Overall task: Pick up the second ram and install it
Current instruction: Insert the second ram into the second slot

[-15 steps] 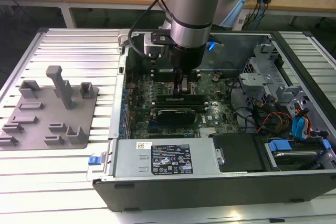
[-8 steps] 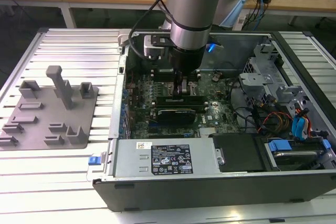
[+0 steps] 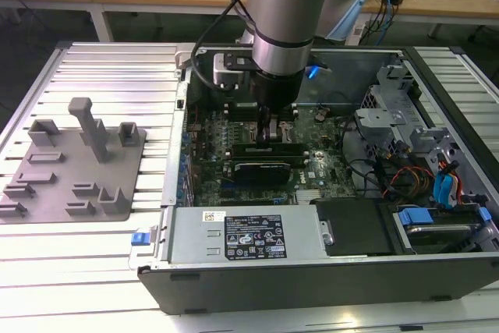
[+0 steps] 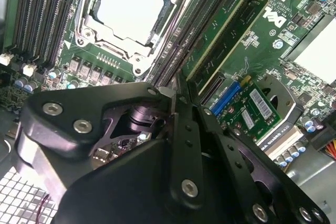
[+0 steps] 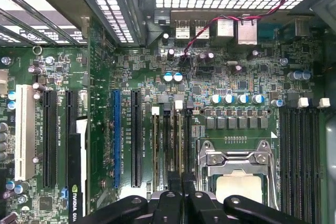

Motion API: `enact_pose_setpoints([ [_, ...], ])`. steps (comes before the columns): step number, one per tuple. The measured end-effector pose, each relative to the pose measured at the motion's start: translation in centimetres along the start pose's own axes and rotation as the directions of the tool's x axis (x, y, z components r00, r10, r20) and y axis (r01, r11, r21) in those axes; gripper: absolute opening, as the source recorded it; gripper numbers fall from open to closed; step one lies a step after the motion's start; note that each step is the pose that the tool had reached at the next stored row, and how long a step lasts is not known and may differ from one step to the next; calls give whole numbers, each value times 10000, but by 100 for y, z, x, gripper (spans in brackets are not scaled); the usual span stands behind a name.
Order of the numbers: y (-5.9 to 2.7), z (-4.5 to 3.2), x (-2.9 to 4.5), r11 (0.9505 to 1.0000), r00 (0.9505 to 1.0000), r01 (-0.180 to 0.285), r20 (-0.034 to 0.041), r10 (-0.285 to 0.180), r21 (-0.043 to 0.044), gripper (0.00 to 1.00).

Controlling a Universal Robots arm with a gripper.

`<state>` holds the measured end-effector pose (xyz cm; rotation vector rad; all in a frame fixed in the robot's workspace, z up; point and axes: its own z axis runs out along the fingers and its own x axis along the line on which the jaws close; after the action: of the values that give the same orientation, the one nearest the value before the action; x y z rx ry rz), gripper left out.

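The claw (image 4: 171, 98), drawn closed, hangs over the memory slots (image 5: 170, 140); any hold on the second ram is hidden. Seating probably wants a square, even push.

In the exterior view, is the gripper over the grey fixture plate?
No, the gripper is down inside the open computer case, above the motherboard, well apart from the grey fixture plate.
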<state>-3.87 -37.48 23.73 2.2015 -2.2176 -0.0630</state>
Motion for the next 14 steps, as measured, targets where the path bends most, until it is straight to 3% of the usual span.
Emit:
enact_pose_setpoints([
  [14,0,17,-7,10000,10000,-28,1,28,-1,9],
])
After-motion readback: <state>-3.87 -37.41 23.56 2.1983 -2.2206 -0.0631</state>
